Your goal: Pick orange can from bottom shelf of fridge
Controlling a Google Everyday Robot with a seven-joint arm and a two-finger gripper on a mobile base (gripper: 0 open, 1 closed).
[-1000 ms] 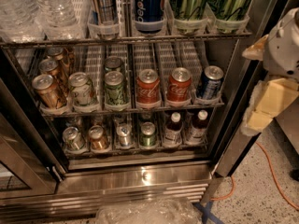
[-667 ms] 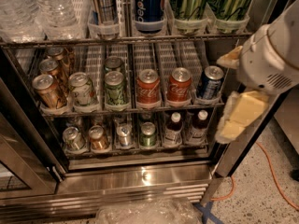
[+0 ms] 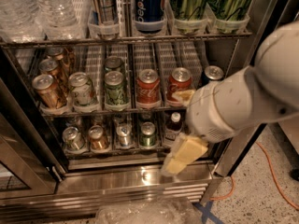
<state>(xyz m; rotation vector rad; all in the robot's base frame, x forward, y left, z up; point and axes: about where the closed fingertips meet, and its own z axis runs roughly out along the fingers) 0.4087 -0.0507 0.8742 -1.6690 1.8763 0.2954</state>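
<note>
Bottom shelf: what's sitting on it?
Left to right: silver can, orange can, second silver can, green can, dark bottle. Arm and claw, in front of its right end, hide the rest.

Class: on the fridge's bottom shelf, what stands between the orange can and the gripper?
In the camera view, a silver can and a green can stand between the orange can and the gripper, low on the right.

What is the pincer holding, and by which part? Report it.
Nothing. The pincer hangs open at the lower right of the fridge; the orange can stands untouched on the bottom shelf.
</note>
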